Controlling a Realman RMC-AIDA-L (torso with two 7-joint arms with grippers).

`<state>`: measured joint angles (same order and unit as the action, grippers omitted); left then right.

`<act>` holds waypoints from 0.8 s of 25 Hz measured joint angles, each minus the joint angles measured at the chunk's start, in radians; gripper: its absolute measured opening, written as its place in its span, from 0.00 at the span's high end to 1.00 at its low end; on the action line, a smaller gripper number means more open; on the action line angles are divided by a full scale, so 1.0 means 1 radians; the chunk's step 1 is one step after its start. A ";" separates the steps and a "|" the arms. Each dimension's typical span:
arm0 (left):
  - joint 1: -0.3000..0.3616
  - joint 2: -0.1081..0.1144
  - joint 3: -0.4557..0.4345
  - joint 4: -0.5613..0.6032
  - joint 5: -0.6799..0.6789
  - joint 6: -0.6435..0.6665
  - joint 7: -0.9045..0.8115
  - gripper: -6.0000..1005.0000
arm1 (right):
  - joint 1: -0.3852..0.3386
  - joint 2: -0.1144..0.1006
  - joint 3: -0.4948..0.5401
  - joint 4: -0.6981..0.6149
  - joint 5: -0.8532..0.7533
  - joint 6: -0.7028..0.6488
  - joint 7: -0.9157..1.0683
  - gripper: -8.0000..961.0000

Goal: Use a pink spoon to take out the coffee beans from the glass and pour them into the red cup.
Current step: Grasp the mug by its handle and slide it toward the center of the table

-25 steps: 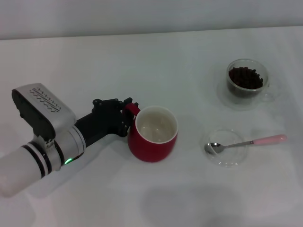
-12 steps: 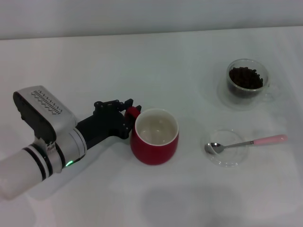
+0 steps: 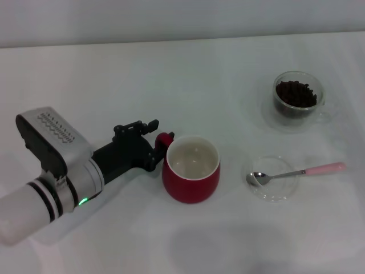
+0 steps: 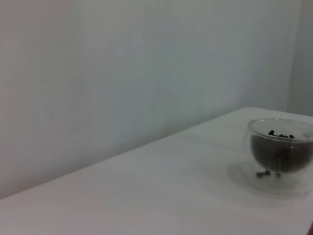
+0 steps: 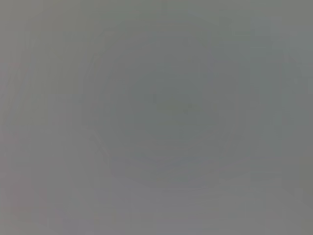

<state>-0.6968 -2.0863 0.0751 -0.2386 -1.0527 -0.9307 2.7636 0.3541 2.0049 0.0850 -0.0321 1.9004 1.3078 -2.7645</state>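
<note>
White table (image 3: 188,68) carries three items directly: red cup (image 3: 191,177) near centre; glass (image 3: 297,101) holding coffee beans (image 3: 295,94), far right — a few loose beans by its base in the left wrist view; clear saucer (image 3: 272,178) near right, pink spoon (image 3: 293,172) lying across it.

One of each vessel and tool is counted, with one gripper in view.

One red cup (image 3: 191,177) is seen, its handle let go by the opening fingers of the one left gripper (image 3: 158,144). One glass (image 3: 297,101) is counted well beyond the fingertips, filled with a heap of coffee beans (image 3: 296,94) too many to be numbered. One pink spoon (image 3: 296,172) is laid in one clear saucer (image 3: 271,193).
</note>
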 joint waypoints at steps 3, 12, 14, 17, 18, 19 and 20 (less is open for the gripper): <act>0.018 -0.001 -0.001 -0.001 0.016 0.004 0.002 0.59 | -0.002 0.000 0.000 -0.004 0.000 0.000 0.003 0.35; 0.088 -0.001 -0.005 -0.002 0.021 -0.016 0.035 0.57 | -0.017 0.000 -0.002 -0.006 0.000 0.006 0.005 0.35; 0.111 -0.001 -0.004 -0.003 0.021 -0.044 0.052 0.57 | -0.020 0.000 -0.003 -0.006 0.000 0.007 0.005 0.35; 0.148 -0.001 -0.002 0.003 0.029 -0.102 0.062 0.57 | -0.025 0.000 -0.003 -0.006 0.000 0.009 0.002 0.35; 0.167 0.000 -0.002 0.007 0.032 -0.127 0.063 0.57 | -0.026 0.000 -0.003 -0.006 0.000 0.009 0.000 0.35; 0.181 0.001 -0.002 0.010 0.032 -0.150 0.063 0.57 | -0.027 0.000 -0.004 -0.006 -0.001 0.010 0.000 0.35; 0.197 0.002 0.000 0.014 0.034 -0.174 0.063 0.57 | -0.029 0.000 -0.005 -0.006 -0.001 0.010 0.000 0.35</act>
<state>-0.5000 -2.0843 0.0747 -0.2244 -1.0190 -1.1052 2.8263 0.3253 2.0048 0.0795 -0.0384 1.8991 1.3179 -2.7649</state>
